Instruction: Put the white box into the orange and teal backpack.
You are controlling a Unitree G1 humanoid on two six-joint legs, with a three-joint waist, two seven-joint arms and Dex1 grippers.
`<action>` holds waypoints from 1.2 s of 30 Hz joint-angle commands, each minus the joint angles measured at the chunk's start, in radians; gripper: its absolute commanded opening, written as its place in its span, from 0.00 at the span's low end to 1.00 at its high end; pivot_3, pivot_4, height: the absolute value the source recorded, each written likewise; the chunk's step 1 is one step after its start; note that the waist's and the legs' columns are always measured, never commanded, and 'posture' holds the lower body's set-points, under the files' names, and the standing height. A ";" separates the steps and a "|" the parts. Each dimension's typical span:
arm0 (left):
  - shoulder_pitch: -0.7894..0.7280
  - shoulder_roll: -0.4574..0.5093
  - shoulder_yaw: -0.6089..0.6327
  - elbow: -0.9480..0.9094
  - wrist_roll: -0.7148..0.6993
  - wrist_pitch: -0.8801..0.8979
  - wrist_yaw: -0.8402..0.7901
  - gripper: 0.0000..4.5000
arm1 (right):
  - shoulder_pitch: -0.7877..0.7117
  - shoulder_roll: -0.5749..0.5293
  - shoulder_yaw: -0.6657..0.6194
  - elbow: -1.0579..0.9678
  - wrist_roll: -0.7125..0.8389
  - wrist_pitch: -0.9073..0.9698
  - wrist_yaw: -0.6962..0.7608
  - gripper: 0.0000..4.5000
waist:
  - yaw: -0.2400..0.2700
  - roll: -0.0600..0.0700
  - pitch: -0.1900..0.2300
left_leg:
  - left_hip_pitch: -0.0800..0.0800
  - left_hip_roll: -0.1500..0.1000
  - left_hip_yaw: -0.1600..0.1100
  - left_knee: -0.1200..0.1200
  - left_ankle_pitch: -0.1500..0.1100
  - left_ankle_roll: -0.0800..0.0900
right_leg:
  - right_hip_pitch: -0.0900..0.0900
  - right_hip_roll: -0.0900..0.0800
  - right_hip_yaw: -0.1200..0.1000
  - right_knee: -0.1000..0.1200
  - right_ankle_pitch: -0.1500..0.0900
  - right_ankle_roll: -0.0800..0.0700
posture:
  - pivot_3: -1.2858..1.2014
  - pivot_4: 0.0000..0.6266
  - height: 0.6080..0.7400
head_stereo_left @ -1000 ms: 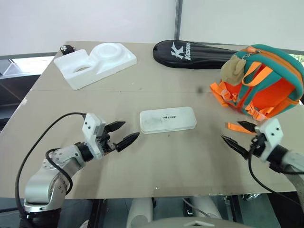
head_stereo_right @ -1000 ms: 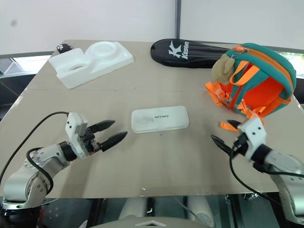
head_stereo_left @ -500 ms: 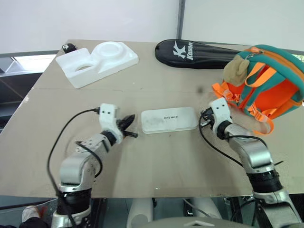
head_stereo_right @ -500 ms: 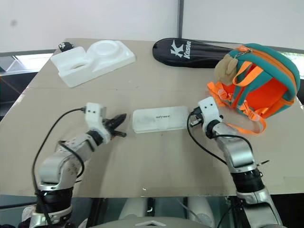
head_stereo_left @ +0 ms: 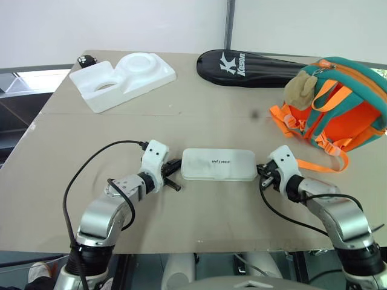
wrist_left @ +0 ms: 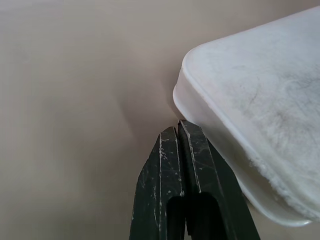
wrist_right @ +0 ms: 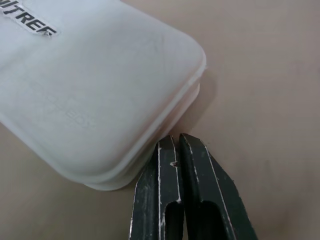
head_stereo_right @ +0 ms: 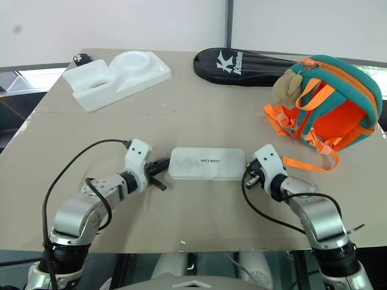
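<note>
Squeezing the white box [head_stereo_left: 218, 164] between two closed claws, one at each short end: that is the step judged to be in hand.

- White box: flat, milky, rounded corners, dark lettering on the lid. Lies flat on the bench [head_stereo_left: 199, 115], around the middle, between the two arms.
- Left claw [head_stereo_left: 173, 171]: fingers pressed together, holding nothing; tips at the box's left end, against or just beside its lower edge by the corner, as the left wrist view shows.
- Right claw [head_stereo_right: 248, 177]: fingers likewise shut and empty; tips at the box's right end near the corner, touching or a hair off; the right wrist view cannot settle which.
- Orange and teal backpack [head_stereo_left: 338, 106]: stands at the right of the bench, well apart from the box, tan plush toy [head_stereo_left: 300, 89] hanging at its top. Whether the zipper is open cannot be told from here.
- Other items, far side of the bench: white styrofoam block [head_stereo_left: 121, 78], black racket case [head_stereo_left: 254, 63]. Neither concerns the step.

Handling notes (judgement): the case is smooth and thin, so a pinch from the ends depends on even inward pressure. Both tips should sit at matching height on the side wall, not under the rim or over the lid, or the box tips or pops out. Tips near corners invite rotation; centring each on its short end would be steadier. Lift level, both arms together, then carry right toward the backpack's top.
</note>
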 commanded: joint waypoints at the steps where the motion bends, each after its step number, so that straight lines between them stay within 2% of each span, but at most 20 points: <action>1: 0.022 0.004 0.035 -0.048 -0.075 0.030 -0.066 0.13 | 0.037 -0.003 -0.028 -0.053 0.011 0.002 -0.016 0.00 | -0.001 0.000 0.000 | 0.000 0.000 0.000 0.000 0.000 0.000 | 0.000 0.000 0.000 0.000 0.000 0.000 | 0.52 0.24 1.00; 2: 0.027 0.022 0.049 -0.046 -0.078 0.031 -0.083 0.19 | 0.043 -0.011 -0.034 -0.050 0.002 -0.007 -0.019 0.00 | -0.001 -0.001 0.000 | 0.001 0.000 0.000 0.001 0.000 0.000 | 0.001 0.000 0.000 0.000 0.000 0.000 | 0.52 0.24 1.00; 3: 0.029 0.055 0.079 -0.032 -0.085 0.044 -0.107 0.30 | 0.049 -0.028 -0.052 -0.044 -0.004 -0.019 -0.016 0.00 | -0.002 -0.001 -0.001 | 0.001 0.000 0.000 0.001 0.000 0.000 | 0.001 0.000 0.000 0.000 0.000 0.000 | 0.52 0.24 1.00; 4: 0.033 0.090 0.101 -0.022 -0.093 0.064 -0.129 0.37 | 0.054 -0.037 -0.071 -0.041 -0.003 -0.023 -0.016 0.00 | -0.002 -0.001 -0.001 | 0.001 0.000 0.000 0.002 0.000 0.000 | 0.001 0.000 0.000 0.000 0.000 -0.001 | 0.52 0.24 1.00; 7: 0.019 0.146 0.174 0.003 -0.186 0.176 -0.172 0.70 | 0.060 -0.072 -0.112 -0.036 0.005 -0.033 -0.004 0.00 | -0.002 -0.001 -0.001 | 0.001 0.000 0.001 0.001 0.000 0.000 | 0.000 0.000 0.000 0.000 0.000 -0.001 | 0.52 0.24 1.00; 9: -0.034 0.174 0.247 0.046 -0.319 0.341 -0.210 0.91 | 0.061 -0.103 -0.144 -0.020 0.009 -0.047 0.010 0.00 | -0.002 -0.001 -0.001 | 0.001 0.000 0.000 0.001 0.000 0.000 | 0.000 0.000 0.000 0.000 0.000 -0.001 | 0.52 0.24 1.00; 10: -0.089 0.196 0.285 0.094 -0.409 0.493 -0.243 0.96 | 0.060 -0.123 -0.159 -0.011 0.011 -0.060 0.026 0.00 | 0.000 -0.001 -0.001 | 0.001 0.000 0.000 0.001 0.000 0.000 | 0.000 0.000 0.000 0.000 0.000 0.000 | 0.52 0.24 1.00; 12: -0.181 0.238 0.309 0.179 -0.504 0.728 -0.283 0.96 | 0.043 -0.150 -0.176 0.009 0.014 -0.080 0.048 0.00 | 0.001 -0.002 0.000 | 0.000 0.000 -0.001 0.002 0.000 0.000 | 0.000 0.000 -0.002 0.001 0.000 0.000 | 0.52 0.24 1.00; 15: -0.254 0.208 0.321 0.257 -0.549 0.848 -0.252 0.96 | 0.014 -0.155 -0.154 0.022 0.014 -0.095 0.059 0.00 | -0.004 -0.001 0.000 | 0.001 0.000 -0.001 0.002 0.000 0.000 | 0.001 0.000 -0.001 0.000 0.000 0.001 | 0.52 0.24 1.00; 21: -0.307 0.078 0.273 0.314 -0.596 0.859 -0.125 0.96 | -0.050 -0.138 -0.027 0.041 -0.012 -0.069 0.067 0.00 | 0.000 -0.001 -0.001 | 0.000 0.000 -0.002 0.001 0.000 0.000 | 0.000 0.001 -0.001 0.001 0.002 0.003 | 0.52 0.24 1.00; 27: -0.331 -0.082 0.261 0.324 -0.561 0.859 -0.032 0.96 | -0.118 -0.098 0.120 0.059 -0.029 -0.065 0.089 0.00 | 0.008 -0.001 -0.001 | 0.000 -0.002 -0.002 0.003 0.000 0.000 | 0.002 0.000 -0.001 0.000 0.001 0.002 | 0.52 0.24 1.00; 32: -0.333 -0.154 0.278 0.316 -0.574 0.859 0.010 0.96 | -0.139 -0.057 0.142 0.088 -0.052 -0.084 0.078 0.00 | 0.012 -0.002 -0.003 | 0.001 -0.002 -0.003 0.004 0.000 0.000 | 0.003 0.000 -0.001 0.001 0.001 0.001 | 0.52 0.24 1.00; 35: -0.325 -0.173 0.312 0.325 -0.580 0.859 0.029 0.79 | -0.129 -0.049 0.117 0.089 -0.057 -0.097 0.070 0.00 | 0.012 -0.001 -0.003 | 0.001 -0.002 -0.003 0.004 0.000 0.000 | 0.003 0.000 -0.001 0.001 0.001 0.002 | 0.52 0.24 1.00; 36: -0.322 -0.174 0.319 0.324 -0.585 0.859 0.033 0.69 | -0.122 -0.048 0.102 0.085 -0.054 -0.102 0.069 0.00 | 0.011 -0.001 -0.003 | 0.000 -0.002 -0.003 0.004 0.000 0.000 | 0.003 0.000 -0.001 0.001 0.001 0.002 | 0.52 0.24 1.00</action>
